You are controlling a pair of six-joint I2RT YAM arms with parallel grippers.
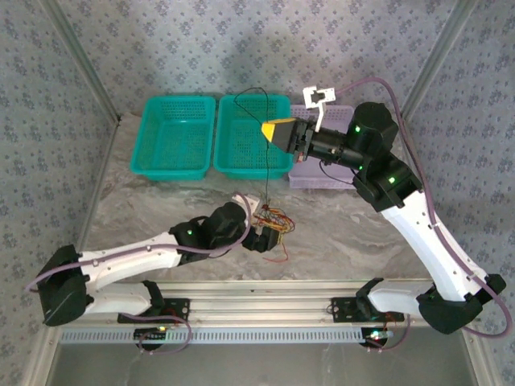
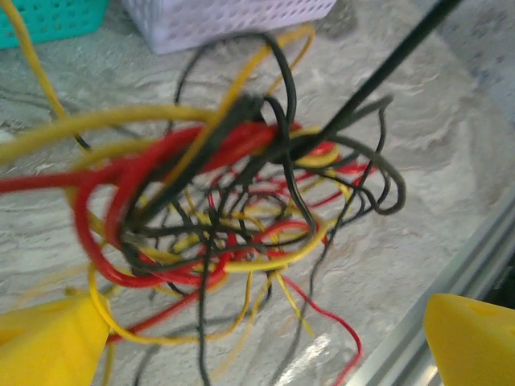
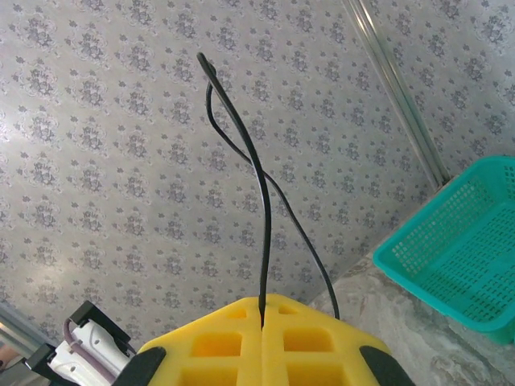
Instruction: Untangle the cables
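Near the front middle of the table, hanging as a knot of cables: yellow, red and black loops crossing through one another above the marble.

Rising out of that knot toward 12 o'clock in the overhead view, stretching as a single black strand up to the right claw. Clenching tight on that strand, pinching the wire in the seam between the yellow pads, with the free end looping on past toward 12 o'clock. Hanging raised over the middle teal basket, with the knot hanging at 6 o'clock from it and well apart. Running 12 to 6 between the two, as the strand's long axis.

Sitting much nearer the knot, just beside it, as the left claw: standing wide and released, gripping nothing. Showing yellow fingers at 7 and 5 o'clock in its own camera, with the knot hanging just ahead at 12 o'clock, between and beyond them.

Judging from this, hinging on that 12-to-6 line for the coming move: drawing the strand farther toward 12 while pinning the knot at 6, using the nearer left claw. Risking, probably, dragging the whole knot along instead.

Standing farther out, at 1 o'clock from the knot, as a lilac basket.
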